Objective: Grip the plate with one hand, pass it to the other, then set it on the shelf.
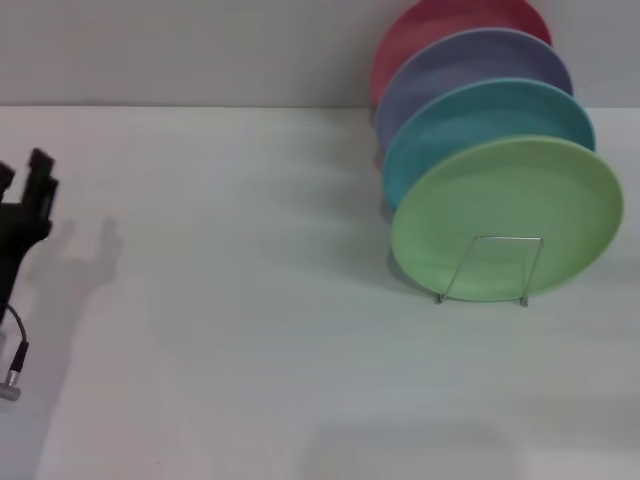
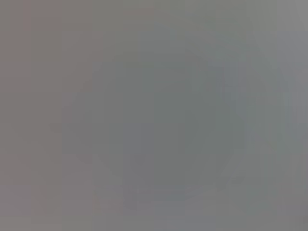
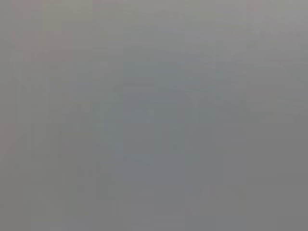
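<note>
At the near left edge of the head view, the left gripper (image 1: 25, 195) shows only as a black shape with a cable and plug hanging below it; whether it is spread or closed I cannot tell from here. It holds nothing and hangs above the white table (image 1: 220, 330). The right gripper is not in view at all, and both wrist views show only a flat grey field with nothing to read.

Well away from that gripper, across a bare stretch of table toward the far right, stands the light green plate (image 1: 505, 215). It is already on edge in the wire rack (image 1: 490, 268), leaning back, with one thin silver loop crossing the front of its lower part. It is the nearest of four plates in a row: behind it, farther from the head camera, come the sky-blue plate (image 1: 480, 110), then the lavender plate (image 1: 470, 65), then a red plate (image 1: 440, 20) at the back, each overlapping the next.

The green plate looks like thin, matte plastic: light, stiff, unlikely to break, though its smooth shallow rim could slip between hard fingers. The best hold is probably the free upper rim, pinched front to back, clear of the wire loop and of the blue plate close behind. The gap behind seems tight, so a finger entering there might nudge the neighbour.
</note>
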